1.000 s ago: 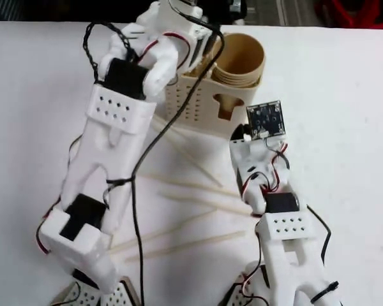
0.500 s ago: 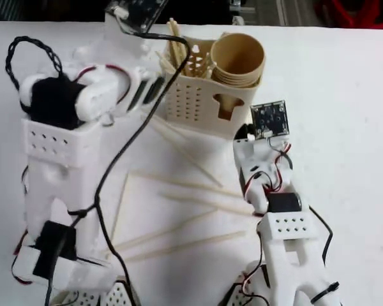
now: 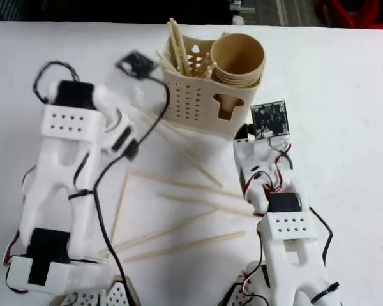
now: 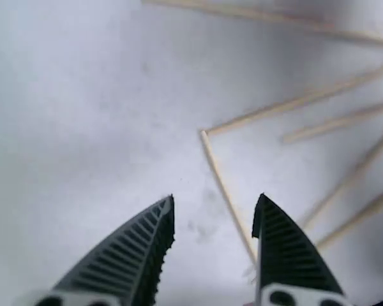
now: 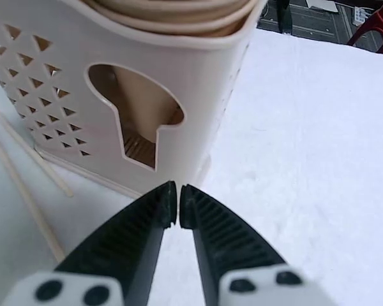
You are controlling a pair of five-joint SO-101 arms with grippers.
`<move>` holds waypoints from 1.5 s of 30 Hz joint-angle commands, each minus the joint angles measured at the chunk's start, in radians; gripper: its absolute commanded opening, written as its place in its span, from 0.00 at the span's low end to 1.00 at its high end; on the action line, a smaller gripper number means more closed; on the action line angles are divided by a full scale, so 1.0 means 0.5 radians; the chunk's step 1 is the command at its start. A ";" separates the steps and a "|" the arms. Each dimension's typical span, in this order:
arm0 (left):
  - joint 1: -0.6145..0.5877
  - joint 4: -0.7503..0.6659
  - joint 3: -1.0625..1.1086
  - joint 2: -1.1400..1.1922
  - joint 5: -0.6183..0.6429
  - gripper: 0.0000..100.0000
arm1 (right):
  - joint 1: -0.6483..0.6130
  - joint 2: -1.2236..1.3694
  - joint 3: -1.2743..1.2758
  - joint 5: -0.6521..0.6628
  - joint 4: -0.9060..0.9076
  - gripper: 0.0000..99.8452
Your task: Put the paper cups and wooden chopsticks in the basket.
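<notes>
The beige basket (image 3: 201, 102) stands at the back of the table with stacked paper cups (image 3: 238, 60) and a few wooden chopsticks (image 3: 175, 44) upright in it. Several more chopsticks (image 3: 185, 183) lie scattered on the white table in front. My left gripper (image 3: 126, 144) hangs left of the basket, open and empty; in the left wrist view it (image 4: 216, 201) straddles a lying chopstick (image 4: 225, 191) from above. My right gripper (image 5: 179, 204) is shut with nothing in it, just in front of the basket's keyhole wall (image 5: 137, 121); from above it (image 3: 242, 134) sits at the basket's front right corner.
The left arm's black cable (image 3: 108, 172) loops over the table between arm and basket. The right arm's body (image 3: 274, 217) covers the ends of two chopsticks. Open white table (image 3: 345, 127) lies right of the basket.
The left arm has pulled back from over the basket, swinging left and down toward the table. Chopsticks now stand in the basket where its gripper was. The right arm has not moved.
</notes>
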 commanded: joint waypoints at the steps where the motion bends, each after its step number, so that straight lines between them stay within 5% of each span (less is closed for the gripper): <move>1: -0.017 -0.362 0.439 -0.091 -0.018 0.21 | 0.014 -0.069 -0.025 -0.003 -0.044 0.02; 19: -0.244 -1.313 1.494 -0.069 -0.086 0.21 | 0.002 -0.069 -0.025 -0.003 -0.044 0.02; 32: -0.189 -1.326 1.571 0.005 -0.172 0.10 | 0.002 -0.069 -0.021 -0.003 -0.044 0.02; 45: -0.189 -1.053 1.043 0.419 -0.157 0.02 | 0.005 -0.069 -0.021 -0.003 -0.044 0.02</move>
